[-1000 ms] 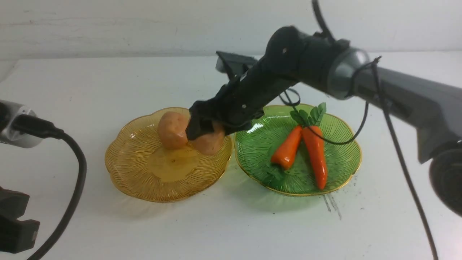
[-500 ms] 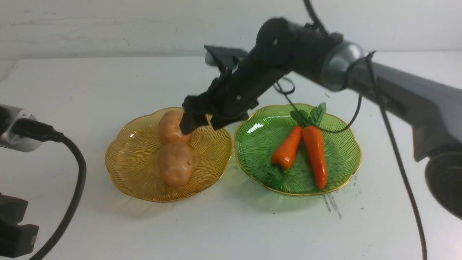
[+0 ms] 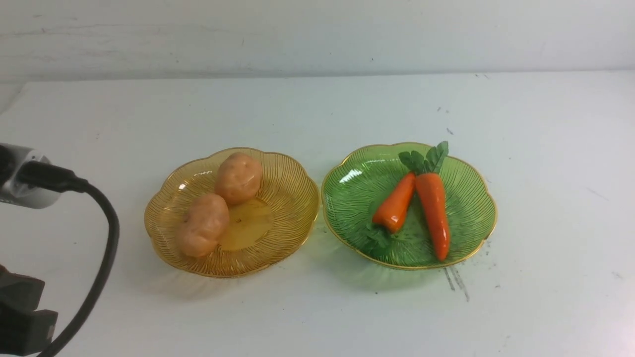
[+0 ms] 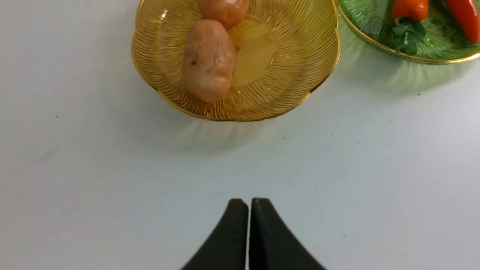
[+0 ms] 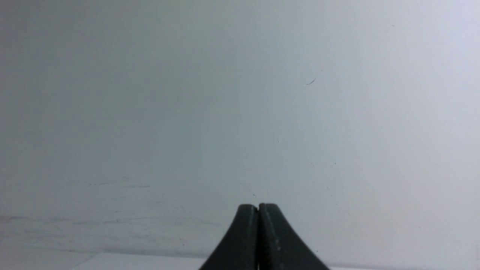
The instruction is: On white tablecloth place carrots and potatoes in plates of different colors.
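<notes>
The right arm had gone from the front view; the right gripper [image 5: 258, 207] was pinched together on nothing, facing blank white. The freed potato [image 3: 203, 224] had rolled to the lower left of the amber plate [image 3: 285, 230], just beside the other potato [image 3: 238, 177]. Both carrots [image 3: 395, 203] lay in the green plate [image 3: 469, 198], right of centre on the cloth [image 3: 317, 307]. The left gripper [image 4: 249, 204] was likewise closed and empty. The sorting looked finished.

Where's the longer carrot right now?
In the front view, the longer carrot lies in the green plate on the right, beside the shorter carrot.
</notes>
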